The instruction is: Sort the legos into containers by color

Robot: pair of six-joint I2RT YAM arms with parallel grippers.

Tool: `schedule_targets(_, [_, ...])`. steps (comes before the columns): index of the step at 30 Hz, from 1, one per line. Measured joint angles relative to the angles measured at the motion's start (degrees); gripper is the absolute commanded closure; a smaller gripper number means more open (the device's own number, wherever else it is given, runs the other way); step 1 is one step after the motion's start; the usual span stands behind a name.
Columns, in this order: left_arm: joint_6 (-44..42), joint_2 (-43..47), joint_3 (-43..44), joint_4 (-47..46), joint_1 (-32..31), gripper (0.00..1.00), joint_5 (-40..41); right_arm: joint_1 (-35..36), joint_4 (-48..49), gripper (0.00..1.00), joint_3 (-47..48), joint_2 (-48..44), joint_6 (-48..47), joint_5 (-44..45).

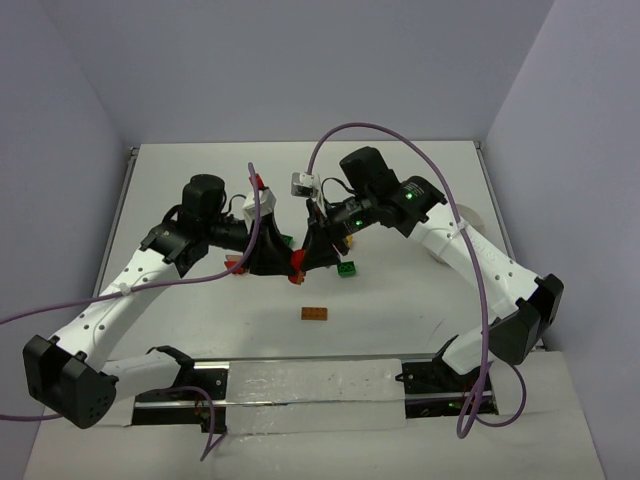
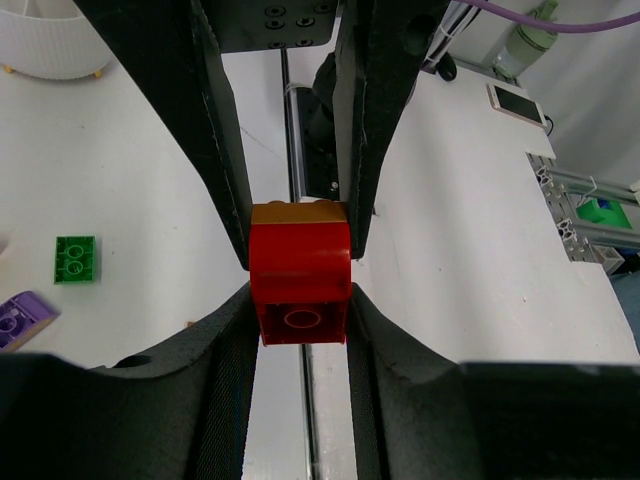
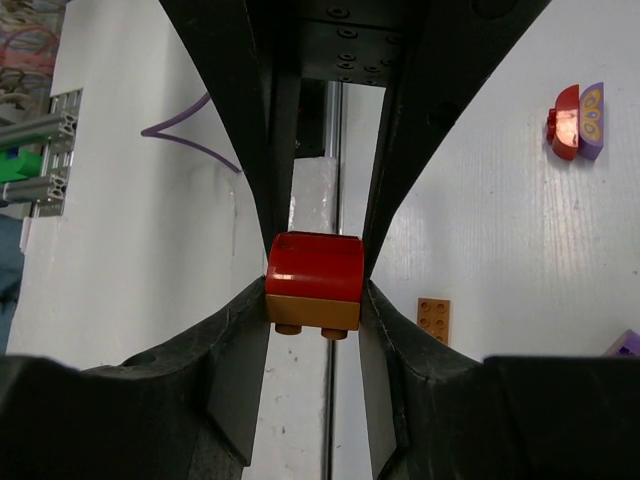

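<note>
Reaching in from the left, the left gripper [image 2: 300, 300] is clamped across the sides of a red brick [image 2: 300, 265], held in the air above the middle of the table [image 1: 400, 310]. That red brick is pressed onto a yellow-orange brick [image 3: 312, 312]. The two make one short stack whose long axis runs along the line between the two tools, red end toward the left arm and yellow-orange end toward the right. The seam lies crosswise in the narrow gap between the two sets of fingertips, which come close to meeting. From the right, the right gripper [image 3: 312, 318] is closed tight on the yellow-orange half, whose studs face its own wrist. I judge the step in hand to be splitting the stack, so the pull should go straight back along that axis, each arm away from the other; a sideways twist could slip a brick from its pads. The white cup [image 2: 45, 45] stands on the table well apart from both tools, seemingly on the right arm's side.
</note>
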State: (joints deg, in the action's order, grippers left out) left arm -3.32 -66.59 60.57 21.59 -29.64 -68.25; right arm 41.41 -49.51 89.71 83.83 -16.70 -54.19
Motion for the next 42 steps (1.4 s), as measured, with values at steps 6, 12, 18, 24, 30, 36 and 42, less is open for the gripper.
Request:
schedule_targets(6, [-1.56,0.0,-0.02,0.54,1.51,1.0,-0.15,0.21,0.22,1.0,-0.02,0.0,-2.16,1.49])
schedule_targets(12, [-4.65,0.0,0.08,3.3,4.27,1.0,-1.19,0.72,1.0,1.0,-1.37,-0.04,-4.57,4.13])
schedule_targets(18, [-6.6,0.04,0.66,5.28,9.32,1.0,-1.03,0.2,-5.91,1.0,-3.79,-0.82,-5.92,6.52])
schedule_targets(24, [-7.83,0.08,0.66,6.41,9.78,1.0,-0.37,-1.5,-7.55,1.0,-5.03,-1.53,-6.24,8.89])
schedule_targets(30, [-5.47,0.45,0.66,5.55,10.26,1.0,7.39,-12.21,-7.91,1.0,-6.92,-5.43,-5.03,15.91])
schedule_targets(36, [-0.31,0.35,0.83,3.09,10.26,1.0,19.78,-31.25,-6.86,1.0,-10.72,-11.38,-2.57,27.71])
schedule_targets(42, [3.51,-1.53,2.59,1.35,10.22,1.0,27.87,-41.76,-6.13,1.0,-14.61,-15.79,3.33,39.3])
